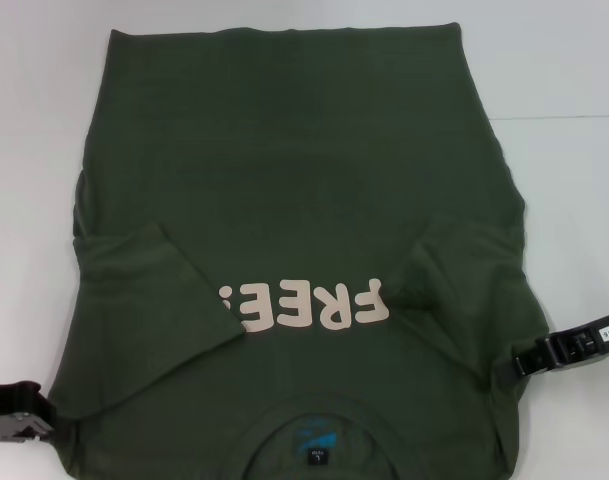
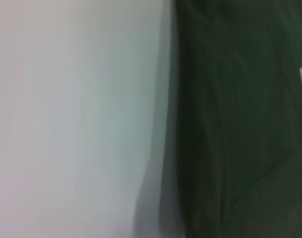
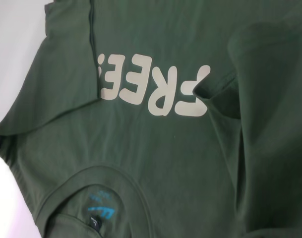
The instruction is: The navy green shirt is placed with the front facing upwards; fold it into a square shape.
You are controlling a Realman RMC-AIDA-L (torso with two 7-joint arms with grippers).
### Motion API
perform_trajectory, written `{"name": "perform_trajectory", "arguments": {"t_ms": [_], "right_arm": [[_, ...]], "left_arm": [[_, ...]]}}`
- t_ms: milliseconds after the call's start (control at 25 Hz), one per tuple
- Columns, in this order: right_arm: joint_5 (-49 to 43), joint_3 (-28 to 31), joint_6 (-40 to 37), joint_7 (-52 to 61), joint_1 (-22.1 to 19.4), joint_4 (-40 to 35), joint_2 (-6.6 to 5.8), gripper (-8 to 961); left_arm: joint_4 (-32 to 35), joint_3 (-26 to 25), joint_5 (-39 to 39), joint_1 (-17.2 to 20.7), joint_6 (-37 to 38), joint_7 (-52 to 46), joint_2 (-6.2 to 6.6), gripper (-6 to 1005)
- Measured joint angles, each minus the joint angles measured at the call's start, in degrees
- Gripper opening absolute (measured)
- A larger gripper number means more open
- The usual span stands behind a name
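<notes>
Seen from the head: navy green shirt [image 1: 294,190] spread front-up on the white table [image 1: 564,60], collar [image 1: 314,440] nearest the robot and hem at the far edge, so long axis running straight away from the body; both short sleeves already turned inward over the chest, left sleeve [image 1: 149,300] covering the end of the cream "FREE!" lettering [image 1: 309,303], right sleeve [image 1: 464,280] lying just beside its other end; left gripper [image 1: 19,412] low at the near left shoulder of the garment, right gripper [image 1: 569,350] at the near right side seam, each touching or just beside the cloth edge, spacing of the fingers not possible to tell on either. From the left wrist: only bare table and a dark side edge of the shirt [image 2: 240,124], no fingers visible. From the right wrist: lettering, folded sleeves and collar with blue print and a small black tag [image 3: 93,221], again no fingers visible. Judged from this: cloth lying inward from both grippers, arms about equally near, next fold likely lengthwise, collar end carried toward the hem.
</notes>
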Motion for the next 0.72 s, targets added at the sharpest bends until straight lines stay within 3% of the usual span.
{"name": "perform_trajectory", "arguments": {"t_ms": [80, 280, 320, 520, 720], "right_arm": [[1.19, 0.14, -0.30, -1.22, -0.73, 0.00, 0.00, 38], [8.07, 0.27, -1.16, -10.25, -5.39, 0.04, 0.26, 38], [10.95, 1.13, -0.39, -15.81, -8.10, 0.06, 0.77, 38], [17.27, 6.15, -0.80, -28.46, -13.32, 1.41, 1.29, 37], [23.44, 11.66, -2.51, -42.79, -17.70, 6.04, 1.32, 38]], "left_arm": [[-0.01, -0.16, -0.30, 0.15, -0.24, 2.83, -0.08, 20], [-1.13, -2.97, -3.03, 1.73, -1.17, 16.29, -0.32, 21], [-1.88, -5.10, -4.21, 2.24, -1.42, 20.44, -0.31, 21], [-5.82, -14.94, -7.73, 4.32, -1.24, 41.69, 0.28, 21], [-9.27, -18.13, -9.70, 6.13, -2.03, 58.50, 0.12, 22]]}}
